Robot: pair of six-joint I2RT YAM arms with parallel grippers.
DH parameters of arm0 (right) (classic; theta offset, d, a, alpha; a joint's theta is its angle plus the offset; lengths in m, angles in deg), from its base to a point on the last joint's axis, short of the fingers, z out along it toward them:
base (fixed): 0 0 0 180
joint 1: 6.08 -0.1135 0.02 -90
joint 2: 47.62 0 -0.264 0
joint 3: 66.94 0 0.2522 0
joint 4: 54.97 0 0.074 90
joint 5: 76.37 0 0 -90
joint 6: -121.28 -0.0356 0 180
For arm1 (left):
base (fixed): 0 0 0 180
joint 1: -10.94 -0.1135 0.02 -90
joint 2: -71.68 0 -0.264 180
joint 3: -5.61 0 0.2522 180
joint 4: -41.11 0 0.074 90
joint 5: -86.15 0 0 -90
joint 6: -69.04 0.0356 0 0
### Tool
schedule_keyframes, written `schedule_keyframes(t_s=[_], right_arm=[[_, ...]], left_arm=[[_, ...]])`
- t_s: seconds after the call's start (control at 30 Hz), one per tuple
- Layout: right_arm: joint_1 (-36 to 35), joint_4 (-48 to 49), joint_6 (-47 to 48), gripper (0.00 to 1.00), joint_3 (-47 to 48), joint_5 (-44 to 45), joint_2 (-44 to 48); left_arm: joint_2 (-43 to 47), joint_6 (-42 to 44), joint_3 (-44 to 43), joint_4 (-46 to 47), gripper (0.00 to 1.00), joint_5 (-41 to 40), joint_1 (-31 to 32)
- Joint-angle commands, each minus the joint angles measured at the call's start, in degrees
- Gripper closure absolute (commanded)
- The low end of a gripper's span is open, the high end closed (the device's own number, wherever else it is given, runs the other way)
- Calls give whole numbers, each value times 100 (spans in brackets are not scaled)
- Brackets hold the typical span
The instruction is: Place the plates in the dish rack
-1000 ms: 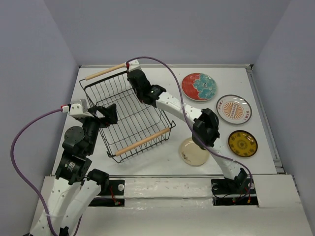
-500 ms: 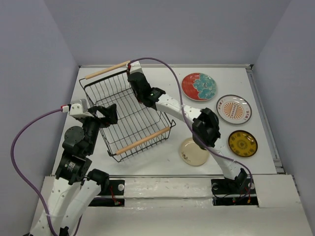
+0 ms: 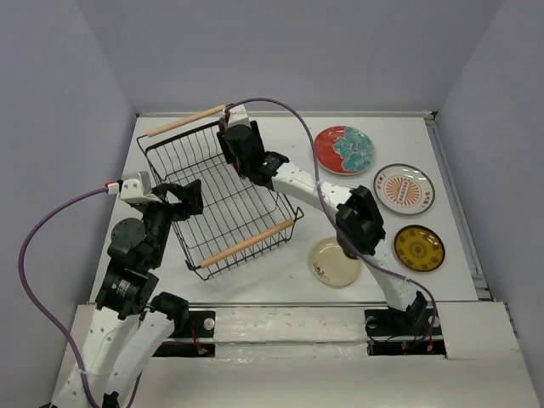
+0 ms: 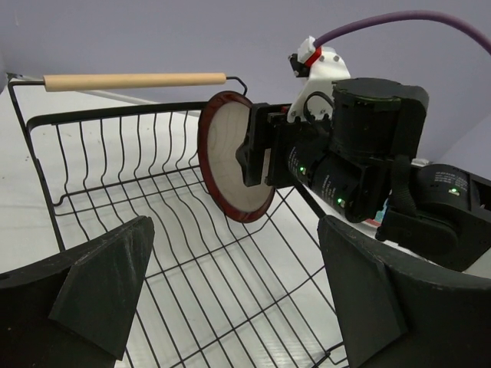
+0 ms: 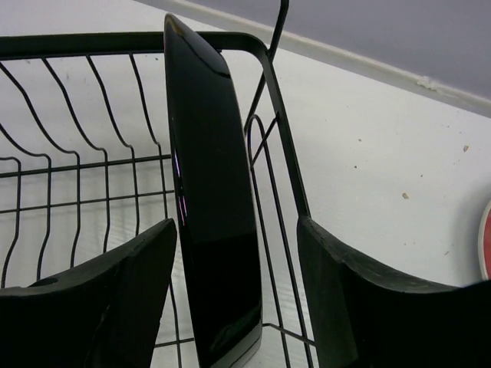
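Right end effector (image 5: 238, 230): it is in the far right corner of the dish rack (image 3: 212, 204). One finger is on each side of a plate. One finger (image 4: 255, 153) lies on the plate's face. By the other finger a gap shows; it is opening, not squeezing.
Maroon-rimmed plate (image 4: 226, 157): it stands on its edge inside the rack, close to the corner wires.
Left end effector (image 4: 234, 230): it is wide open and holds nothing. It is at the left side of the rack and faces the plate.
Red-and-teal plate (image 3: 344, 150): it lies flat on the desk (image 3: 289, 136), right of the rack.
Sunburst plate (image 3: 404, 188): it lies flat near the desk's right edge.
Yellow plate (image 3: 419, 248): it lies flat, nearer than the sunburst plate.
Cream plate (image 3: 335, 262): it lies flat just beside the rack's near right corner.
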Motion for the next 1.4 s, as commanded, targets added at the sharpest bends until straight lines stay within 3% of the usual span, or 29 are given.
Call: schedule_keyframes(t_s=[0.0, 0.3, 0.43, 0.57, 0.67, 0.87, 0.93, 1.03, 1.27, 1.37], right_arm=[[19, 73, -249, 27, 142, -143, 842], [80, -463, -644, 17, -25, -1135, 1756], [325, -490, -917, 18, -1241, -1855, 2643], [1194, -358, -1461, 32, -2761, -2488, 3767], [2214, -121, -1971, 35, -3696, -3296, 4287], [3892, 370, -2648, 49, -5683, -3675, 5343], [4497, 678, -2956, 49, -6087, -4105, 5274], [4799, 906, -3176, 48, -6142, -4212, 4932], [5336, 952, -3115, 49, -5088, -4292, 3340], [5722, 1145, -2852, 47, -4448, -5324, 2516]], left_arm=[[-39, 63, 78, 319, 1, -27, 28], [-83, 72, 78, 310, 1, -36, 37], [-83, 72, 87, 301, 1, -28, 28], [-92, 63, 87, 310, 1, 51, 28], [-83, 63, 96, 310, 1, 69, 37], [-56, 63, 96, 345, 1, 174, 37], [-65, 46, 104, 354, 1, 245, 54], [-83, 54, 113, 354, 1, 245, 81], [-100, 81, 113, 345, 1, 219, 133], [-109, 98, 104, 336, 1, 210, 151]])
